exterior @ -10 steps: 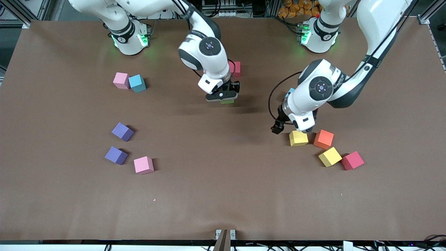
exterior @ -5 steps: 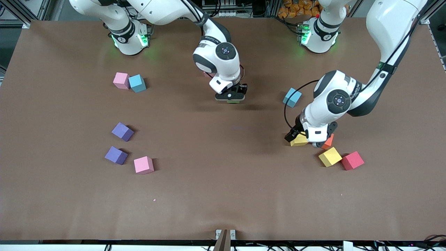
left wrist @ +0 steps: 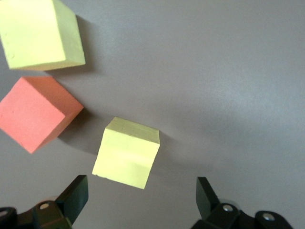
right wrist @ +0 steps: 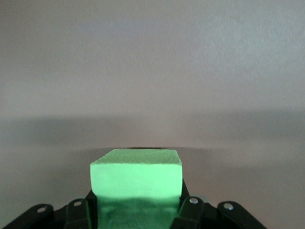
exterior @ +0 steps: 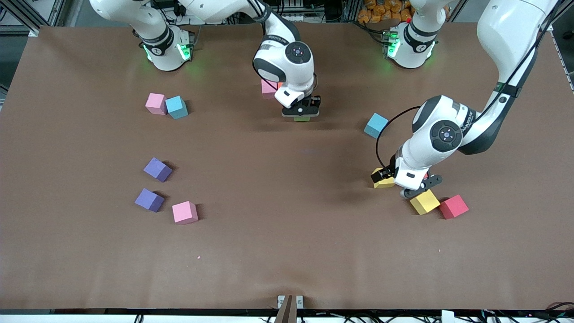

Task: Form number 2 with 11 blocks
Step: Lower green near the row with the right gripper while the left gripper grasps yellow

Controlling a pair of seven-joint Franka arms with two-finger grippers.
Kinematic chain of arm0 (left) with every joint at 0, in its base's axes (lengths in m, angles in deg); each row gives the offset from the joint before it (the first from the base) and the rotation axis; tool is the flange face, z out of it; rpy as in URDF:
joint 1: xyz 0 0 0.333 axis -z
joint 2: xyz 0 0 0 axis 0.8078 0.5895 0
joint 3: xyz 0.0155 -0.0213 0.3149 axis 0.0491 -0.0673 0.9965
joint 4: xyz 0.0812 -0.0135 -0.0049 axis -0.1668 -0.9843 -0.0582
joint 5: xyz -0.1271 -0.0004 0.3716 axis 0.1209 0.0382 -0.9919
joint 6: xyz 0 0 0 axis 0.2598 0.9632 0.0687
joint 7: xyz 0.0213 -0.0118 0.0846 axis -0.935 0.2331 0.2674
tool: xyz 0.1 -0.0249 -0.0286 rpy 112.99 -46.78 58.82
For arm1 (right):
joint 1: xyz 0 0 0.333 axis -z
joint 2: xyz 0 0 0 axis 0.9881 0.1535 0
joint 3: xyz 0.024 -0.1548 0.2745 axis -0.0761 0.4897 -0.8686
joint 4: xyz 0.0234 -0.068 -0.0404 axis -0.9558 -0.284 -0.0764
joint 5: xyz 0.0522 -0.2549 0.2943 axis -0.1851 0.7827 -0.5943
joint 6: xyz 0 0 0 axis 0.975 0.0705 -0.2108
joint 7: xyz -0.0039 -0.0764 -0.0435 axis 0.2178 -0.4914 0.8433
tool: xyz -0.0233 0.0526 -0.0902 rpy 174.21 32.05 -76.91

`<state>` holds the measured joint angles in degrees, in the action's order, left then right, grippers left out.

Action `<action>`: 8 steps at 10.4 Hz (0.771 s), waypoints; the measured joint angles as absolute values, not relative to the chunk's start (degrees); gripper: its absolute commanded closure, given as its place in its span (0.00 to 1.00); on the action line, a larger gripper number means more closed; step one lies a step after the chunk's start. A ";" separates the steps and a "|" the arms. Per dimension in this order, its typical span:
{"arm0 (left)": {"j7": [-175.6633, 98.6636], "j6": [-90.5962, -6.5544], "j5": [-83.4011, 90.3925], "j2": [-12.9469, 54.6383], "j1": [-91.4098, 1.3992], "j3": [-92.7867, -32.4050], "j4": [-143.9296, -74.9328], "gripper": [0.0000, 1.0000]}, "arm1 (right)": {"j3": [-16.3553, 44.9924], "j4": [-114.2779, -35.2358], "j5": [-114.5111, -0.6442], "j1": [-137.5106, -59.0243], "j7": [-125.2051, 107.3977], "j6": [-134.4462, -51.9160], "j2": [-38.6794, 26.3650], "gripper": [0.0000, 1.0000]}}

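Progress: we judge the task barely begun; no two coloured cubes on the table (exterior: 287, 251) are joined into any part of a number 2, and all blocks we can see lie scattered or in a pincer.
Nearest cubes: a pink cube (exterior: 184, 212) and a purple cube (exterior: 149, 199) lie closest to the front camera at the right arm's end; a second purple cube (exterior: 157, 169) sits a little farther off.
Left arm's end: a crimson cube (exterior: 453, 206) touches a yellow cube (exterior: 424, 201); a second yellow cube (exterior: 384, 179) and an orange cube (left wrist: 35, 113) lie just beside them, the orange one hidden under the arm in the front view.
Left pincer: the left pincer (exterior: 406, 185) hangs low over this cluster, fingers wide apart and empty; in the left wrist view one yellow cube (left wrist: 127, 152) lies between and just ahead of the fingertips, not touched.
Mid table: a light-blue cube (exterior: 376, 125) lies apart.
Right pincer: the right pincer (exterior: 301, 112) is clamped on the green cube (right wrist: 137, 177), carried above bare table near the middle.
Farthest: a pink cube (exterior: 155, 103) touches another light-blue cube (exterior: 176, 107); one more pinkish cube (exterior: 268, 86) shows partly under the right arm.
Left to do: we reckon all eleven placements remain.
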<state>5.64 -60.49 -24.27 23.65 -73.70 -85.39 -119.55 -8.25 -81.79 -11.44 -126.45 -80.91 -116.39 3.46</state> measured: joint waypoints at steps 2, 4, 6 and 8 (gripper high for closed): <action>1.73 -60.25 -25.37 24.46 -73.51 -85.33 -119.51 0.00 | -8.23 -82.64 -11.44 -126.74 -81.22 -116.47 3.16 0.73; 1.08 -60.16 -28.73 25.72 -73.46 -85.27 -119.50 0.00 | -8.19 -83.63 -11.44 -126.74 -81.64 -116.59 3.09 0.73; 0.95 -60.13 -30.08 27.11 -73.53 -85.07 -119.44 0.00 | -8.24 -83.97 -11.44 -126.75 -82.78 -116.66 3.08 0.73; 0.78 -60.13 -30.18 28.65 -73.50 -84.45 -119.32 0.00 | -8.33 -83.98 -11.44 -126.84 -83.06 -116.66 3.07 0.73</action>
<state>0.78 -60.13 -30.18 28.65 -73.50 -84.45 -119.32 -8.33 -83.98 -11.44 -126.84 -83.06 -116.66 3.07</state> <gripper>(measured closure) 0.000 0.405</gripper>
